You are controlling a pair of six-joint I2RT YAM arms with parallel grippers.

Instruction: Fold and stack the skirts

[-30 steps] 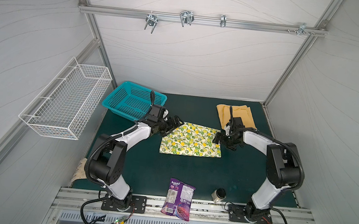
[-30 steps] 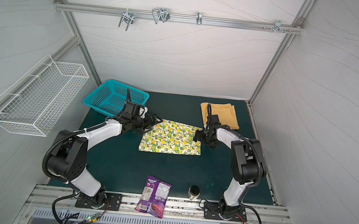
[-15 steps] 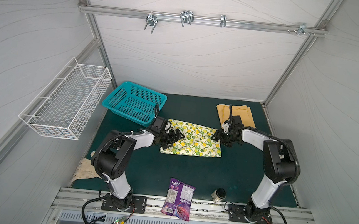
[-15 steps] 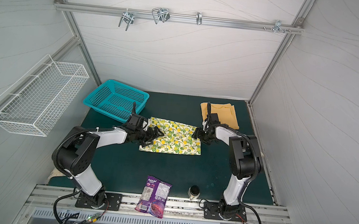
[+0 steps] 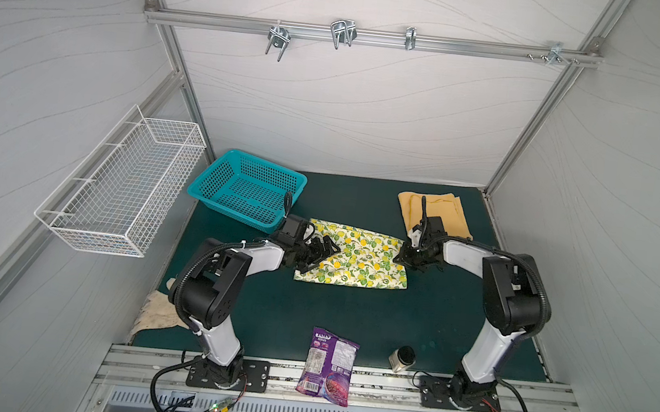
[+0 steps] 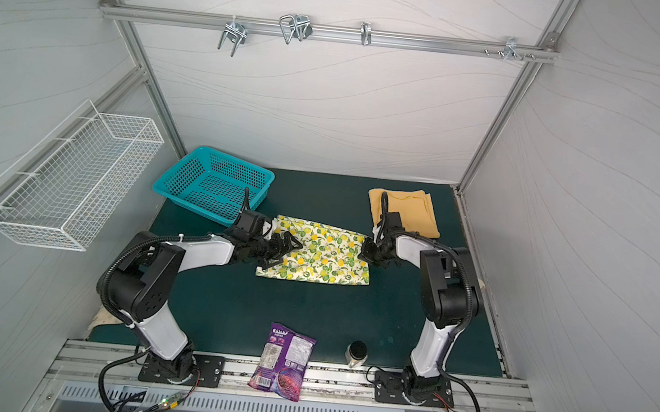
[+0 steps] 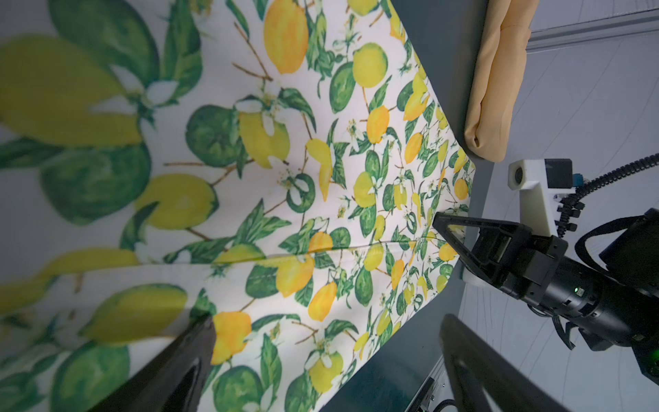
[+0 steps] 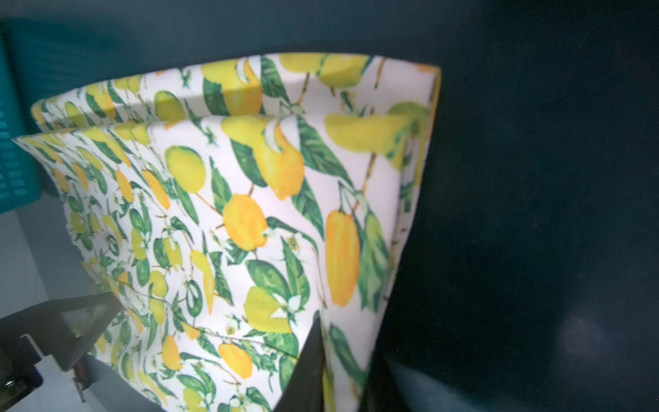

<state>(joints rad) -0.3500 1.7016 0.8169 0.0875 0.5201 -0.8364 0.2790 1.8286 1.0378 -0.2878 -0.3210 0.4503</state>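
Cream lemon-and-leaf printed cloth skirt flat mid-mat, long axis left–right, one end at each claw. Plain mustard-yellow folded skirt behind it, near right arm. Left gripper spread wide over left edge, holding nothing. Right gripper pinched on right edge; spread open a second ago. Left arm since dropped lower, further in.

Dark green surface, walls on three sides.
- Back left: teal basket, upright.
- Middle: lemon skirt, flat rectangle, layers doubled; back left corner near basket.
- Back right corner: mustard skirt, folded, apart from lemon skirt.
- Front edge, middle: purple bag, flat, partly on surface, partly over metal rail.
- Right of bag, apart: small jar, dark top.
- Front left edge: pale rag, crumpled, partly off surface.
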